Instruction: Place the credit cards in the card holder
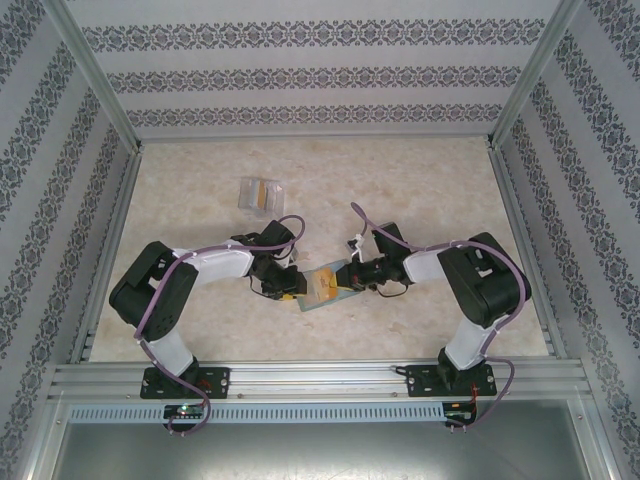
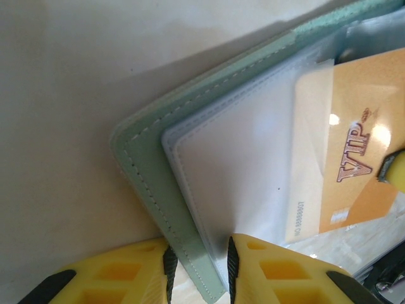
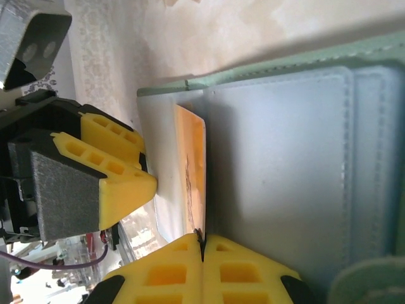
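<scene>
The sage-green card holder lies open at the table's near middle, its clear sleeves showing. My left gripper is part open at the card holder, its fingers apart at the green cover's edge. My right gripper is shut on the orange credit card, which is seen edge-on. That card, printed VIP, is partly inside a sleeve pocket. From above, the left gripper and the right gripper face each other across the card holder.
A clear plastic stand with cards in it stands behind on the left. Patterned walls close the table on three sides. A metal rail runs along the near edge. In the right wrist view the left gripper's fingers are close to the card.
</scene>
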Robot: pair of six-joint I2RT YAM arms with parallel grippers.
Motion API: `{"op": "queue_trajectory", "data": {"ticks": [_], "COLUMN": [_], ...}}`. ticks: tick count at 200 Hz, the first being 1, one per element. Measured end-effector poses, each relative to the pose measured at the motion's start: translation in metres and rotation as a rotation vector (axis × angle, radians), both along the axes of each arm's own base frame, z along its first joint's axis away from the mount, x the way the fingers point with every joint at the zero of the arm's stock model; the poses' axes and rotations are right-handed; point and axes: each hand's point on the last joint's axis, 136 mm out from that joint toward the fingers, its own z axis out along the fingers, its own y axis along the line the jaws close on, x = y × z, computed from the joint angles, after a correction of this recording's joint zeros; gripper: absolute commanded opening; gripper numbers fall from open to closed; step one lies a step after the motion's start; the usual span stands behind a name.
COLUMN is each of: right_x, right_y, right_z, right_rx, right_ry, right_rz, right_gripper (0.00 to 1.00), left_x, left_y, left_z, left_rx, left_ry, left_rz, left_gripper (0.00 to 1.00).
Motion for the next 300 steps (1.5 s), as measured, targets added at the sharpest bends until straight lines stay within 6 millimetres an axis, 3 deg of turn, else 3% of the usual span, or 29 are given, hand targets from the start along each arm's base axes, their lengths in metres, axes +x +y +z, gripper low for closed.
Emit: {"op": "queue_trajectory", "data": {"ticks": [95,168,221,300], "right_x": [-0.011,-0.012,-0.011,-0.019], "right_y": [0.015,0.026,0.012,0.006], "right_z": [-0.003,-0.003,0.003,-0.001], "right_rx": [-0.006,-0.056,-0.138,-0.225], "right_ry": [-0.023,-0.073,-0.126,-0.126], "right_rz": [0.063,0.038,-0.037,-0.051], "right_gripper": [0.0,0.15,0.25,0.18], "left_x": [0.0,0.001,0.001,0.002], "left_y": [0.0,-0.001,-0.002,-0.003], "left_z": [0.001,0.002,0.004,0.005], "left_rx": [0.001,0.0,-0.003,-0.003], "left_ry": [-0.007,0.003,0.002,-0.004], "left_rz": [-0.016,-0.008,-0.002,-0.004], "left_gripper": [0.34,0.38,0.4,0.41]}}
